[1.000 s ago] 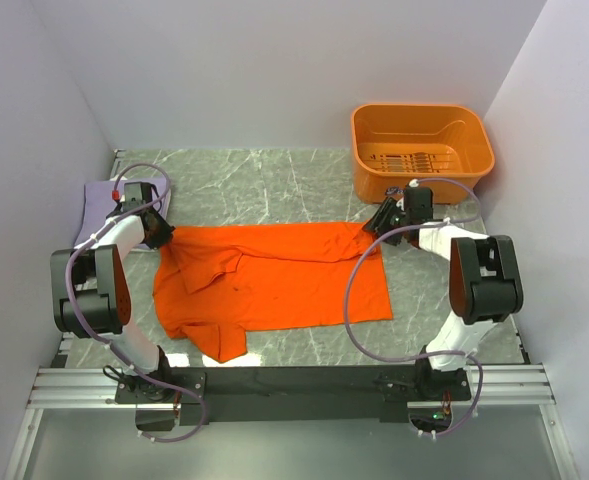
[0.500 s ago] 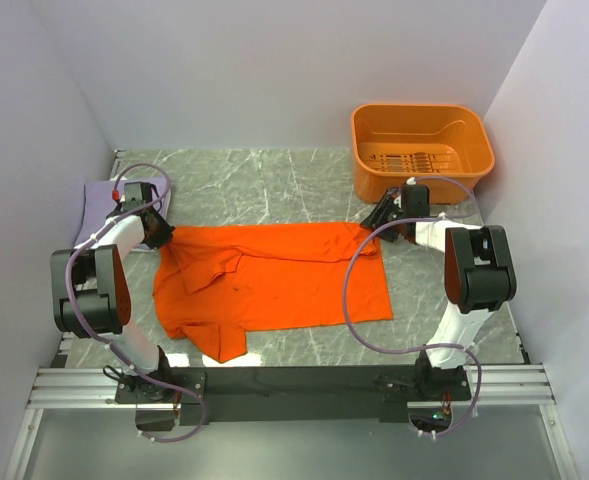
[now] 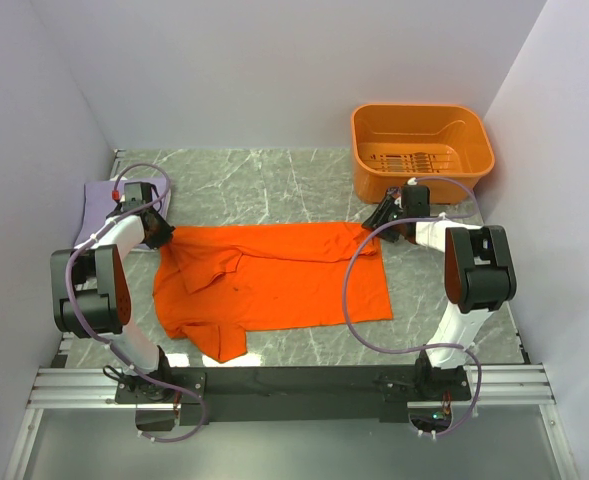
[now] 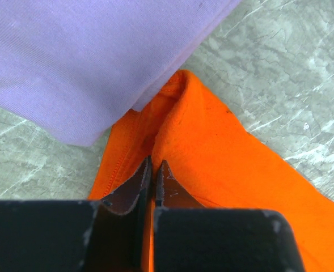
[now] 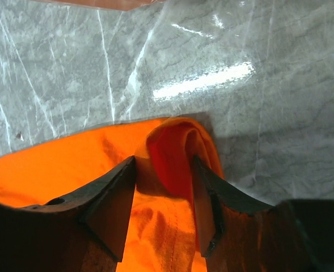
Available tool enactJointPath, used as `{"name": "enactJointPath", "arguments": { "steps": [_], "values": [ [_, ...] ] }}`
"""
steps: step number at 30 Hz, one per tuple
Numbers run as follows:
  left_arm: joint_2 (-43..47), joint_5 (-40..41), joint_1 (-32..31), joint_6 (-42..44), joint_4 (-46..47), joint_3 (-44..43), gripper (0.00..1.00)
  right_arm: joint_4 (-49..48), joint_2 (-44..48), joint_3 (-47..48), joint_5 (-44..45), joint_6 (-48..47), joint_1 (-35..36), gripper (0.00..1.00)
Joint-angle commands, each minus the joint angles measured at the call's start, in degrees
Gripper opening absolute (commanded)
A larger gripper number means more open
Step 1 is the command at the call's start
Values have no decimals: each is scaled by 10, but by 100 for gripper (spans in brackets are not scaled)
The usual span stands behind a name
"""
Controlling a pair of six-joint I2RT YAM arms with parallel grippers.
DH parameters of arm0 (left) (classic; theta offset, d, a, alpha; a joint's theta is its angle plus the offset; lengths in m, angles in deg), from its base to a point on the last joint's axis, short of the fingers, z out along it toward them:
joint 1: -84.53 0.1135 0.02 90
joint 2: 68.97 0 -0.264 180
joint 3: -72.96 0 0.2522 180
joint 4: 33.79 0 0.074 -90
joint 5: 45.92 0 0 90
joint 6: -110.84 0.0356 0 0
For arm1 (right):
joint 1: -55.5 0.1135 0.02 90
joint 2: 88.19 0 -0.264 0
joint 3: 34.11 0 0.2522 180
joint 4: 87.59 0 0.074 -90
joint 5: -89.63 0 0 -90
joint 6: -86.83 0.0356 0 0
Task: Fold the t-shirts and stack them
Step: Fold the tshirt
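Observation:
The orange t-shirt (image 3: 274, 280) lies spread on the marble table, its near left part rumpled. My left gripper (image 3: 164, 237) is at its far left corner, shut on a pinch of orange cloth (image 4: 212, 158); the gripper (image 4: 153, 164) has its fingertips together. The lavender t-shirt (image 3: 96, 200) lies just beyond that corner, by the left wall, and fills the top of the left wrist view (image 4: 87, 56). My right gripper (image 3: 374, 222) is at the shirt's far right corner. It (image 5: 164, 164) stands open, its fingers astride a raised fold of orange cloth (image 5: 178, 147).
A rigid orange plastic basket (image 3: 374, 185) stands at the back right, close behind the right gripper. Grey marble table (image 3: 254, 180) shows behind the shirt. White walls close in on the left, back and right. The arm bases and a metal rail run along the near edge.
The right arm's elbow has risen and swung away from the near edge, while its gripper stays at the shirt's far right corner. The left arm and both shirts have not moved.

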Motion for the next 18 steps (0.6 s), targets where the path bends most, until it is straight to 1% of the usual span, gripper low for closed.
{"name": "enactJointPath", "arguments": {
  "steps": [1, 4, 6, 7, 8, 10, 11, 14, 18],
  "values": [
    [-2, 5, 3, 6, 4, -15, 1, -23, -6, 19, -13, -3, -4, 50],
    [-3, 7, 3, 6, 5, -15, 1, -24, -11, 22, -16, -2, -4, 47],
    [-4, 8, 2, 6, 4, -16, 1, -23, -9, 23, -12, -5, -5, 40],
    [-4, 9, 2, 6, 4, -16, 1, -16, -5, 25, -9, -8, -5, 35],
    [-4, 10, 3, 6, 3, -16, 1, -14, -2, 29, -6, -14, -5, 26],
    [-3, 12, 3, 6, 4, -16, 1, 1, 7, 36, 6, -27, -8, 17],
    [-4, 14, 3, 6, 3, -16, 1, 6, 12, 44, 11, -31, -9, 9],
    [-3, 18, 3, 6, 2, -16, 1, 26, 22, 67, 30, -47, -14, 4],
    [-3, 22, 3, 5, 0, -15, 1, 35, 13, 98, 42, -64, -19, 3]
  ]
}}
